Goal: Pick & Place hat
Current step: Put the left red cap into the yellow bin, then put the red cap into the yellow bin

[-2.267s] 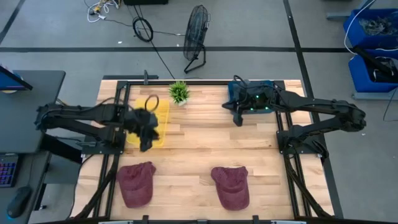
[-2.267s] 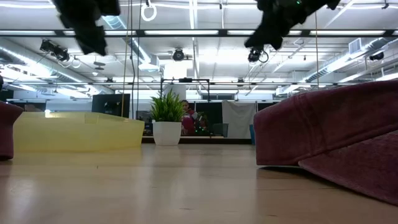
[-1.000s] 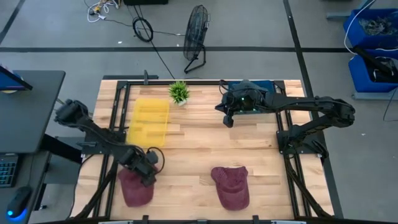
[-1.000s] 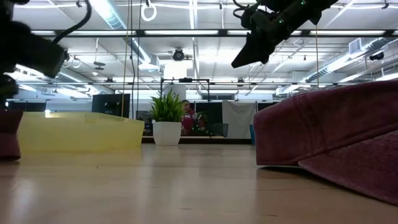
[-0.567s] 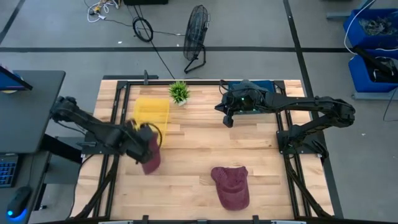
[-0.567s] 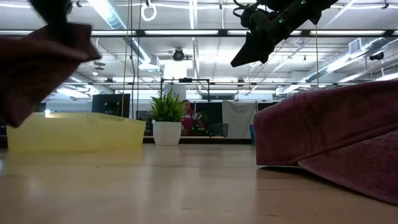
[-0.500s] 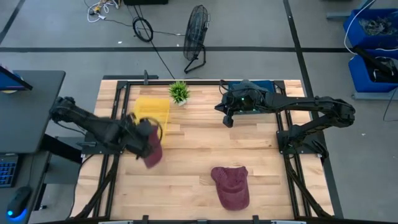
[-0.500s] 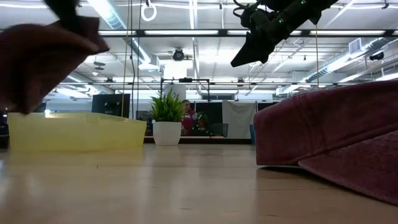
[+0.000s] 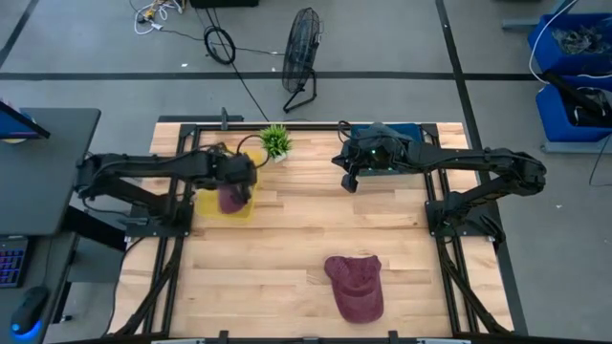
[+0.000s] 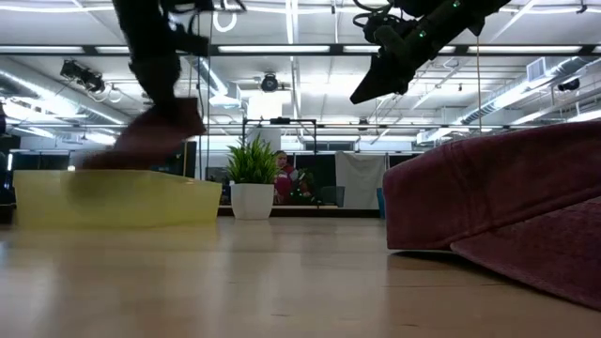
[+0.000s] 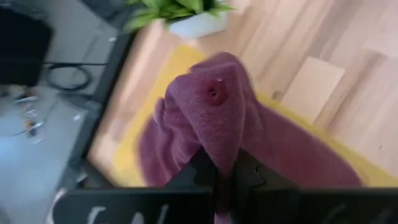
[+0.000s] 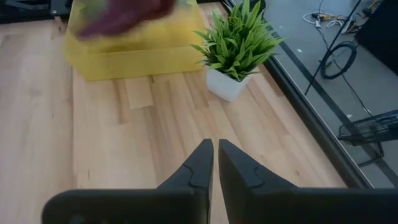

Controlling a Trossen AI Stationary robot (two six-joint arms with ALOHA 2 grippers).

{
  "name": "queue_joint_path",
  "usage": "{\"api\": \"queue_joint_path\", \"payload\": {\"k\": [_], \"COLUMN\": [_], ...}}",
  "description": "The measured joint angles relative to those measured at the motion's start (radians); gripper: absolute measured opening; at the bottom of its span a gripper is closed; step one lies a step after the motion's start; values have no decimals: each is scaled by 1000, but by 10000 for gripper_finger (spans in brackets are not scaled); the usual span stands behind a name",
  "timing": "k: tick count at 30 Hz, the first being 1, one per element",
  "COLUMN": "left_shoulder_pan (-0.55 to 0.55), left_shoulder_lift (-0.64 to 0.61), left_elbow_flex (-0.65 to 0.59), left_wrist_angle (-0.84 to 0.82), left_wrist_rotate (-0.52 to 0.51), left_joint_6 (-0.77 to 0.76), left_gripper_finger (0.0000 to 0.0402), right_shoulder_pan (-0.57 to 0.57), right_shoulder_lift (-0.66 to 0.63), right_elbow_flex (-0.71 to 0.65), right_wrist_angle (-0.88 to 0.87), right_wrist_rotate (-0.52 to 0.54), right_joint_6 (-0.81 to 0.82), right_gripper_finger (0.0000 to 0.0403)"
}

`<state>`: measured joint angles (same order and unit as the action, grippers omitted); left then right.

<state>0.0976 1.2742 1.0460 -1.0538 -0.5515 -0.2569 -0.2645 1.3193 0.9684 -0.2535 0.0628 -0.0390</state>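
A maroon hat (image 9: 230, 199) hangs from my left gripper (image 9: 236, 180), which is shut on it above the yellow bin (image 9: 212, 182) at the table's far left. The low view shows this hat (image 10: 150, 136) just over the bin's rim (image 10: 117, 174). A second maroon hat (image 9: 356, 285) lies flat on the wood at the near middle. Raised over the far middle of the table, my right gripper (image 9: 346, 182) is shut with nothing in it. My left gripper pinches a bunched fold of the hat's crown cloth (image 11: 222, 152) between its two fingers, coming from above and pointing down. The hat hangs slack below the fingers, lifted clear of the table and over the bin, with an eyelet (image 11: 213, 93) facing the wrist camera.
A small potted plant (image 9: 275, 141) stands at the far edge, just right of the bin. A blue object (image 9: 387, 134) sits at the far right behind my right arm. Bare wood stretches between the bin and the second hat.
My left gripper has shut on the hat at the near left of the table. It lifted the hat clear and carried it toward the far edge until it hung above the yellow bin. My right arm has shifted slightly, its gripper now a little lower.
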Motion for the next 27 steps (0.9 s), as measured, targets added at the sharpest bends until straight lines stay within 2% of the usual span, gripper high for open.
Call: {"api": "queue_joint_path", "payload": {"k": [4, 11, 15, 19, 27], "left_shoulder_pan": [92, 184, 195, 193, 193], "left_shoulder_lift": [5, 5, 5, 5, 5], "left_elbow_flex": [-108, -201, -231, -236, -236], "left_wrist_angle": [135, 153, 212, 260, 266], "left_wrist_rotate": [37, 70, 179, 252, 238], "left_joint_6": [82, 86, 120, 123, 120], "left_gripper_finger": [15, 16, 22, 51, 131], "right_shoulder_pan": [0, 0, 0, 0, 0], "right_shoulder_lift": [0, 0, 0, 0, 0], "right_elbow_flex": [0, 0, 0, 0, 0], "right_wrist_angle": [-1, -2, -2, -2, 15], "right_wrist_rotate": [0, 0, 0, 0, -3], "right_joint_6": [5, 5, 5, 5, -7], "right_gripper_finger": [31, 31, 31, 31, 39]}}
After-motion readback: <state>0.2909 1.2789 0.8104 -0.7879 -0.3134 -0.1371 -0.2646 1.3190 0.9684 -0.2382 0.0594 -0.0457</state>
